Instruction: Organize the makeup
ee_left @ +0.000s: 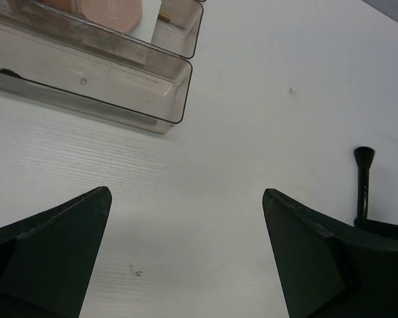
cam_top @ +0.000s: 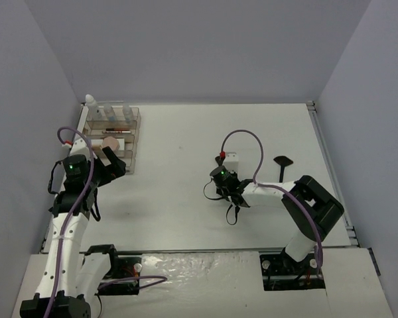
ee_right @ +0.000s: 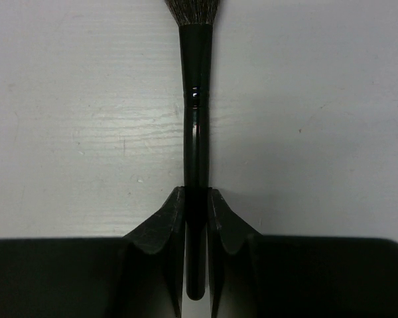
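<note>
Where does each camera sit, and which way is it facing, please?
Top external: above and behind the bases, looking down on the table; the left arm and right arm show.
Left wrist: on the left wrist, facing the tabletop past the open left gripper; organizer tray at upper left.
Right wrist: on the right wrist, facing down at the table; right gripper shut on a black brush.
Shared: top and left wrist views both show the organizer tray.

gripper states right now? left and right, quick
Left gripper: open, nothing between the fingers.
Right gripper: shut on the black brush, gripping its handle.
</note>
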